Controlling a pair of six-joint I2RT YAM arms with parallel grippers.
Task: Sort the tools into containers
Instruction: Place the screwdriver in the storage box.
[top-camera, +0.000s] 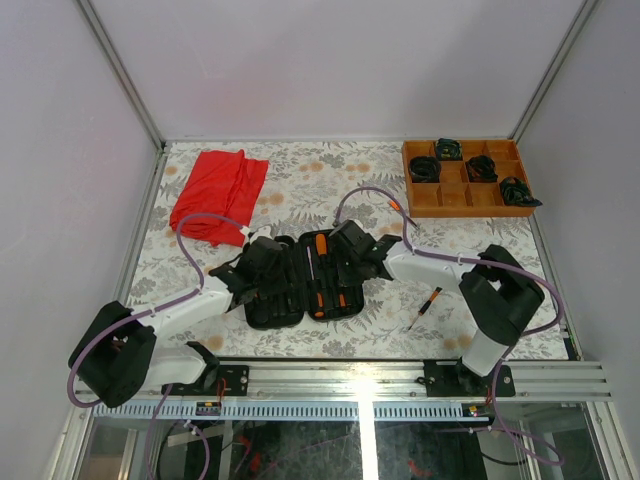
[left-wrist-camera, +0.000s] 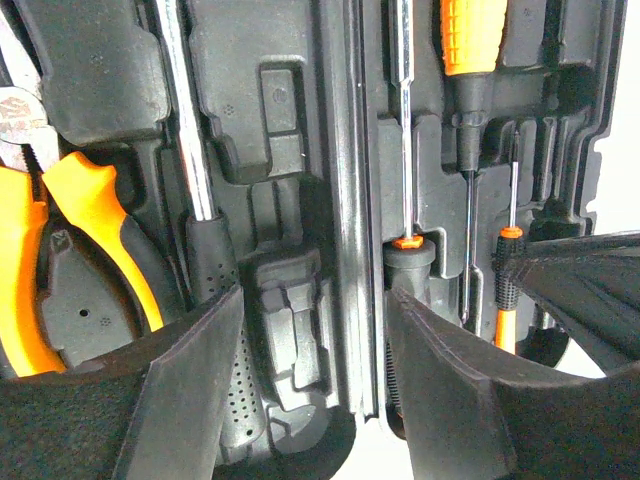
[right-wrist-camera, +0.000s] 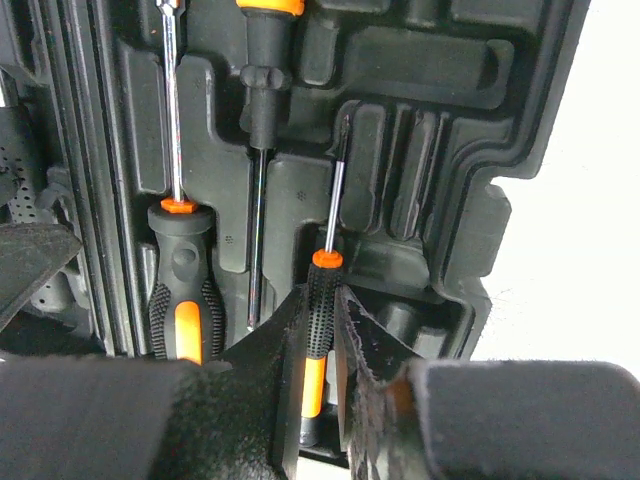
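The black tool case (top-camera: 292, 312) lies open between both arms. My right gripper (right-wrist-camera: 320, 296) is shut on the dotted black-and-orange handle of a thin screwdriver (right-wrist-camera: 321, 262), which lies in a slot near the case's right edge. Beside it rest a thicker screwdriver (right-wrist-camera: 178, 290) and another (right-wrist-camera: 262, 60). My left gripper (left-wrist-camera: 315, 295) hangs open over the case's hinge (left-wrist-camera: 350, 200), holding nothing. Left of it lie the orange-handled pliers (left-wrist-camera: 75, 215) and the hammer (left-wrist-camera: 190, 150) with its silver shaft. One more screwdriver (top-camera: 425, 306) lies on the table, right of the case.
An orange-brown wooden tray (top-camera: 452, 196) with black coiled bundles stands at the back right. A red cloth (top-camera: 220, 190) lies at the back left. White walls close in the table on three sides.
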